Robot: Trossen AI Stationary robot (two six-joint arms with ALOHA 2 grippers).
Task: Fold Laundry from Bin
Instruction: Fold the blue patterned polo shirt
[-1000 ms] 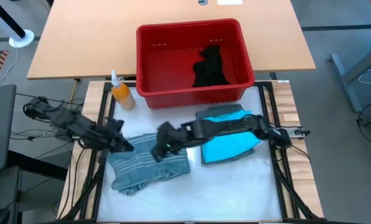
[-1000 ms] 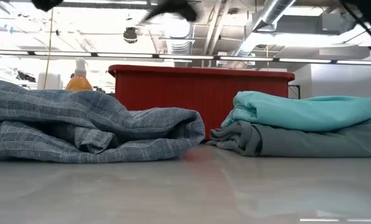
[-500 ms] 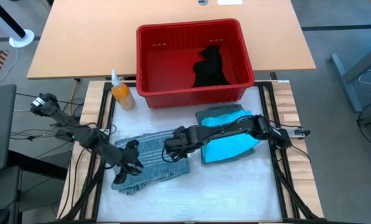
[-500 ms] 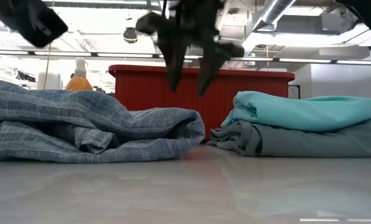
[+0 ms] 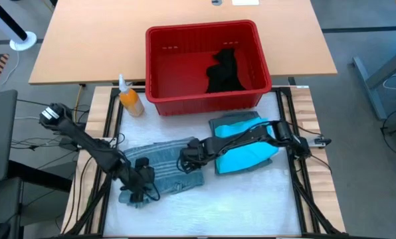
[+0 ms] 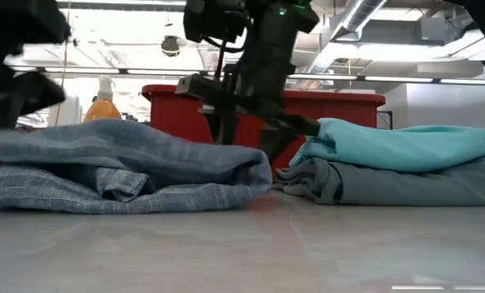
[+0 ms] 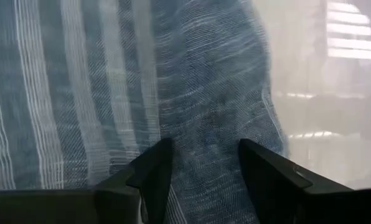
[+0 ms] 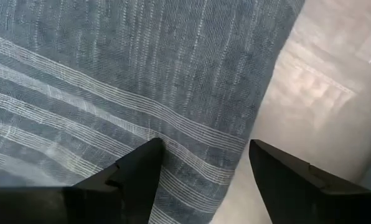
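Note:
The blue-grey striped shirt [image 5: 163, 174] lies roughly folded on the white table top, left of centre. My left gripper [image 5: 139, 184] is open and down on the shirt's near left part [image 7: 198, 112]. My right gripper [image 5: 187, 159] is open at the shirt's right end [image 8: 142, 81], one finger over cloth and the other over bare table. A turquoise garment [image 5: 246, 154] lies folded on a grey-green one [image 6: 389, 183] at the right. The red bin [image 5: 159, 66] stands behind, with a black garment [image 5: 224, 72] inside. My left gripper comes from above, slanting down, and its open fingertips [image 7: 154, 163] stand on the top layer of the striped shirt near its near left edge. The cloth lies on the table, flattened under them. My right gripper's fingers [image 8: 145, 163] straddle the shirt's right edge; I cannot tell whether they touch it.
An orange bottle [image 5: 130, 101] stands left of the bin. The folded pile [image 6: 397, 159] lies close to the right of my right gripper [image 6: 249, 142]. Bare table top [image 5: 238, 206] stretches along the near edge.
Both grippers have come down onto the striped shirt. My left gripper has also gone toward the near edge and tipped further downward. My right gripper has sunk almost straight down at the shirt's right end. The shirt's top on the left side has sunk flatter.

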